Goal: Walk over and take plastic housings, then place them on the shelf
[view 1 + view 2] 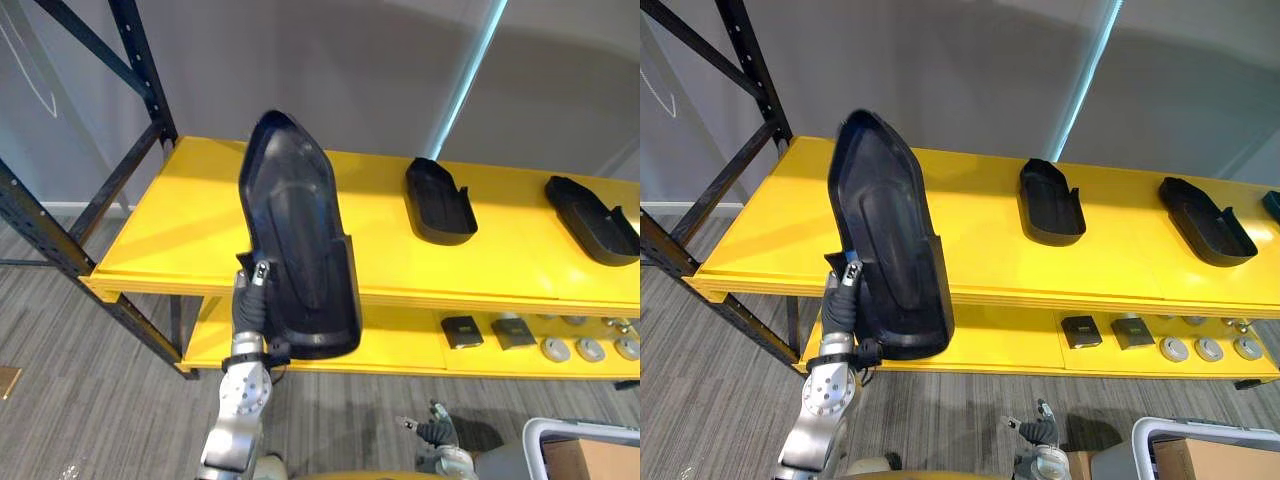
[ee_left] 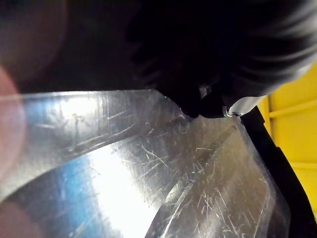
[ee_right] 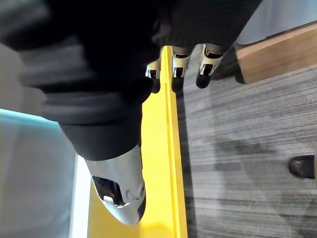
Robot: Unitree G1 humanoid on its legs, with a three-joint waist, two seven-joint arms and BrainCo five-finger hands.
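- Left hand (image 1: 247,305) comes up nearest the camera at the lower left. One silver, dark-tipped finger is clamped over the left side rim of a large black housing (image 1: 300,225), and the rest of the grip is hidden behind the plastic.
- That housing stands upright in the air, hollow side toward the camera, in front of the left part of the yellow shelf (image 1: 180,225). It does not rest on the board.
- Right hand (image 3: 174,67) hangs low in front of the shelf, its fingers loosely straight and holding nothing.
- On the top board lie a smaller black housing (image 1: 440,202) and a third housing (image 1: 592,220), well apart.
- Small parts (image 1: 590,348) sit on the lower board.
- As a judgement, the walk and the pick-up look done. What seems left is to lower the held housing onto the bare left stretch of the top board and let go.
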